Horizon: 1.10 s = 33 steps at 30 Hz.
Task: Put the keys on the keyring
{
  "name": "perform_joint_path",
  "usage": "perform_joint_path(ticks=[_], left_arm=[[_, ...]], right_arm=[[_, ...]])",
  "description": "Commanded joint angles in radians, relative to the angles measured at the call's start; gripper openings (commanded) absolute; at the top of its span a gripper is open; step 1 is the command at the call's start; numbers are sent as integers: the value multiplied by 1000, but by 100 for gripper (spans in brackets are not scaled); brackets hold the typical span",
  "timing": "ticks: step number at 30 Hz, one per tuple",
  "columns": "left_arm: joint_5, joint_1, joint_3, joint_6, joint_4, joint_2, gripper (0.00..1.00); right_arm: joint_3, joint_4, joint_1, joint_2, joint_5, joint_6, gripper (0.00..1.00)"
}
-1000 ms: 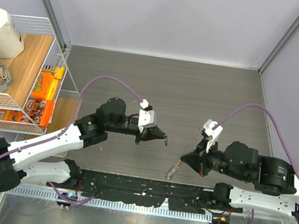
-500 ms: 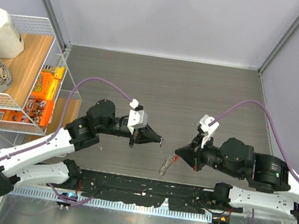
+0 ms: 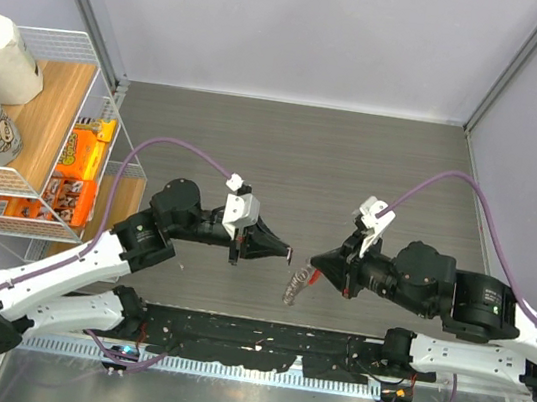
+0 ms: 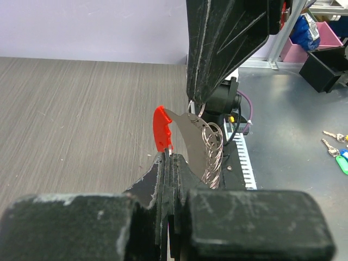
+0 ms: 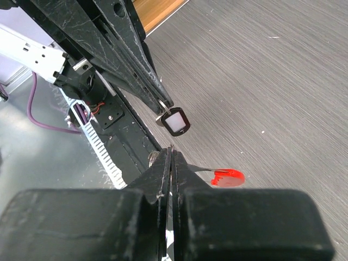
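My left gripper point(image 3: 281, 252) is shut on the key point(image 3: 290, 256), a tiny piece with a black-rimmed head. The key shows clearly in the right wrist view point(image 5: 174, 120) at the tip of the left fingers point(image 5: 136, 70). My right gripper point(image 3: 316, 266) is shut on the keyring point(image 3: 296, 286), held above the table. Its red strip point(image 4: 161, 128) and silvery coil point(image 4: 211, 149) hang just past my left jaw tips in the left wrist view. The red end also shows in the right wrist view point(image 5: 228, 176). The two gripper tips face each other, a finger-width apart.
A wire rack point(image 3: 106, 136) with snack boxes point(image 3: 83, 153) and a paper bag point(image 3: 2, 55) stands at the left. The arm base rail point(image 3: 258, 336) runs along the near edge. Spare keys with a green tag point(image 4: 337, 149) lie on the grey surface beyond the table.
My right gripper has moved left and a little away from the rail with the keyring, closing on the left gripper. My left wrist has risen a little.
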Motion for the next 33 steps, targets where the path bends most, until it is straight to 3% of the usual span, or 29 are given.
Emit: perform_joint_path(ticks=[1, 12, 23, 33], left_arm=[[25, -3, 35, -29, 38, -21, 0], [-45, -15, -14, 8, 96, -67, 0], [-162, -71, -29, 155, 66, -90, 0], [-180, -92, -52, 186, 84, -115, 0]], right_arm=[[55, 83, 6, 25, 26, 12, 6], [108, 97, 3, 97, 27, 63, 6], [138, 97, 0, 109, 56, 133, 5], [147, 97, -22, 126, 62, 153, 5]])
